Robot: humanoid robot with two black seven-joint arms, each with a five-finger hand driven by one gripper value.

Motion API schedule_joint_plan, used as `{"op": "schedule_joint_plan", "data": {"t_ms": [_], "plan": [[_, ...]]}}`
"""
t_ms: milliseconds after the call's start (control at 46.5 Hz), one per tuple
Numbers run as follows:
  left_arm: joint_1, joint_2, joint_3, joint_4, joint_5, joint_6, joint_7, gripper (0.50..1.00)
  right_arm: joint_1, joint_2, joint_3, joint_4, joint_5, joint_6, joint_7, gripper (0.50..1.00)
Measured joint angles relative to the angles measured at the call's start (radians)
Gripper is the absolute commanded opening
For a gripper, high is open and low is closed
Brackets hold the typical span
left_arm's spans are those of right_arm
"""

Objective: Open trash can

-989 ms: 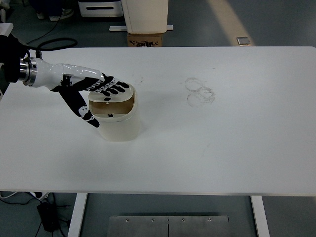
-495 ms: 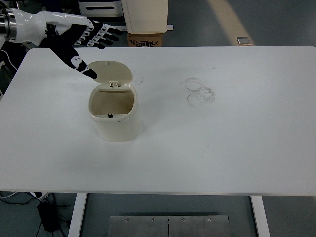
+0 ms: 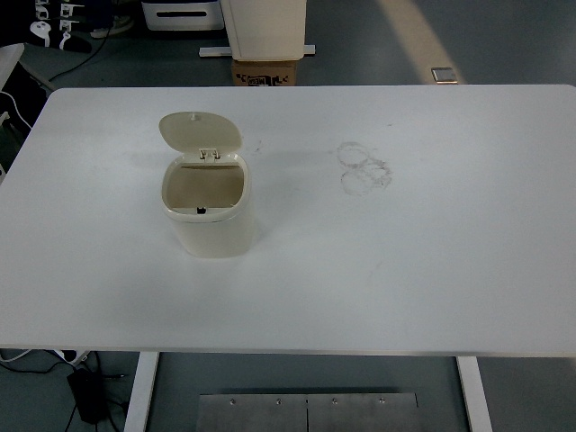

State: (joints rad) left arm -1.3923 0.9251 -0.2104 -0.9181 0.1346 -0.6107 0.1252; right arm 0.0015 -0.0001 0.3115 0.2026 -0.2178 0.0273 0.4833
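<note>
The trash can [image 3: 207, 211] sits on the left half of the white table [image 3: 432, 252], upright, cream coloured, and its lid [image 3: 200, 132] is already flipped up and tipped back on the hinge at the far rim, so the opening faces straight up at the camera. Inside looks empty, as far as the shadowed bottom shows. Judging by that, the job looks pretty much done.

The key spatial bit: the only piece of the robot in view is a sliver of the left hand [image 3: 52, 27] way up in the top left corner, well apart from the can, off the table edge. The can lies down and to the right of it. The can's opening runs a little longer side to side than front to back, and the lid hinges toward the top of the picture.

Hard to read: the hand is cut off by the frame, just a few black and white finger segments, so whether the fingers are spread or curled can't be told. The right arm doesn't show at all. Some faint ring marks [image 3: 364, 166] smudge the tabletop right of centre.
</note>
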Motion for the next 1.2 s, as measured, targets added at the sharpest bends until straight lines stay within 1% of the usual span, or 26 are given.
{"op": "schedule_joint_plan", "data": {"t_ms": [108,194,323,688,925,1204], "plan": [[0.040,-0.001,0.000,0.086,-0.086,0.000,-0.047,1.000,0.000,0.000,0.000,0.000,0.000,0.000,0.000,0.991],[0.073,-0.009,0.000,0.145,-0.154,0.000,-0.065,1.000,0.000,0.000,0.000,0.000,0.000,0.000,0.000,0.991],[0.123,-0.017,0.000,0.205,-0.251,0.000,-0.069,1.000,0.000,0.000,0.000,0.000,0.000,0.000,0.000,0.991],[0.241,-0.104,-0.019,0.360,-0.488,0.000,-0.069,1.000,0.000,0.000,0.000,0.000,0.000,0.000,0.000,0.991],[0.336,-0.156,-0.096,0.429,-0.589,0.000,-0.068,1.000,0.000,0.000,0.000,0.000,0.000,0.000,0.000,0.991],[0.430,-0.197,-0.189,0.435,-0.614,0.000,-0.068,1.000,0.000,0.000,0.001,0.000,-0.004,0.002,0.000,0.991]]}}
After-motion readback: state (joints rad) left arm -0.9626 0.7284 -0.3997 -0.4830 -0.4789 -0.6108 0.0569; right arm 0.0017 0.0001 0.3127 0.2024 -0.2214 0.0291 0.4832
